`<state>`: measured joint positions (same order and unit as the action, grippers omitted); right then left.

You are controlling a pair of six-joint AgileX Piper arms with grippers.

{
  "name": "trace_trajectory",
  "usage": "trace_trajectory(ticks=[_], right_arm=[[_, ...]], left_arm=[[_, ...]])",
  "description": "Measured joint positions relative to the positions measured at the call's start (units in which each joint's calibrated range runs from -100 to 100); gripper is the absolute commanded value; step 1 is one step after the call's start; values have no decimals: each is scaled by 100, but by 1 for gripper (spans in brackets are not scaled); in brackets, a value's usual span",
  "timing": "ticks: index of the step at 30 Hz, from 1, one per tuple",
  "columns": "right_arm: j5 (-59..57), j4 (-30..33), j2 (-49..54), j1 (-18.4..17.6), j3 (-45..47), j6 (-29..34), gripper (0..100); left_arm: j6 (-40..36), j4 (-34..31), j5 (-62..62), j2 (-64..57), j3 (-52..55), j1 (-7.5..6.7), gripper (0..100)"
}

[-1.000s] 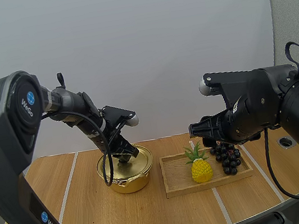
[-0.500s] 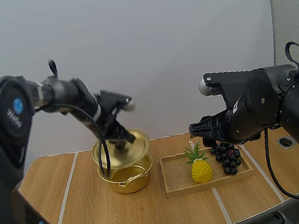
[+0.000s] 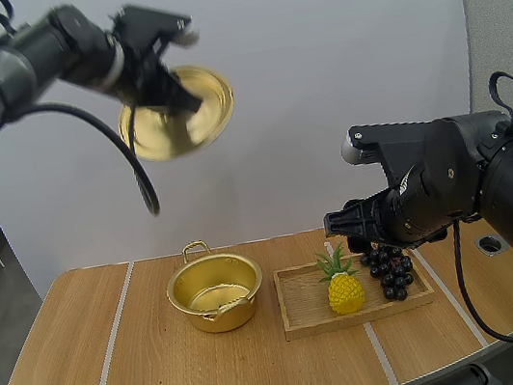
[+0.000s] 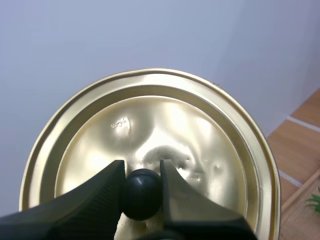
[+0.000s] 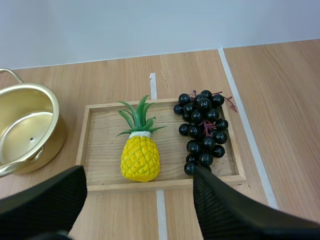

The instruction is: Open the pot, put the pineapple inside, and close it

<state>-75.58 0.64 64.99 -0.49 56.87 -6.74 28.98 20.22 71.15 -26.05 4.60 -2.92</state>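
Observation:
The gold pot [image 3: 216,295] [image 5: 26,127] stands uncovered on the table, nothing inside it. Its gold lid [image 3: 180,113] [image 4: 150,145] hangs high above the table, tilted. My left gripper [image 3: 165,88] [image 4: 141,192] is shut on the lid's black knob [image 4: 141,193]. A yellow pineapple [image 3: 344,288] [image 5: 140,152] with green leaves lies on the wooden tray [image 3: 298,298] [image 5: 100,145], right of the pot. My right gripper [image 3: 338,224] [image 5: 140,200] hovers open above the tray's front edge, nothing between its fingers.
A bunch of dark grapes [image 3: 388,268] [image 5: 202,127] lies on the tray beside the pineapple. White tape lines [image 3: 113,337] cross the wooden table. A round hole [image 3: 489,243] sits in the table at the far right.
My left arm lifted the lid off the pot and swung it high up and slightly left. The pot now stands uncovered. The right arm has not moved.

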Motion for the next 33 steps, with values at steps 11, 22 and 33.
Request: trace_trajectory(ticks=[11,22,33], right_arm=[[0,0,0,0,0,0,100],[74,-328,0,0,0,0,100],[1268,-590,-585,0,0,-289,100]], left_arm=[[-312,-521,-361,-289,-1670,0,0],[-331,-660,-2479,-316,-2048,0,0],[-331,-660,-2734,-316,-2058,0,0]])
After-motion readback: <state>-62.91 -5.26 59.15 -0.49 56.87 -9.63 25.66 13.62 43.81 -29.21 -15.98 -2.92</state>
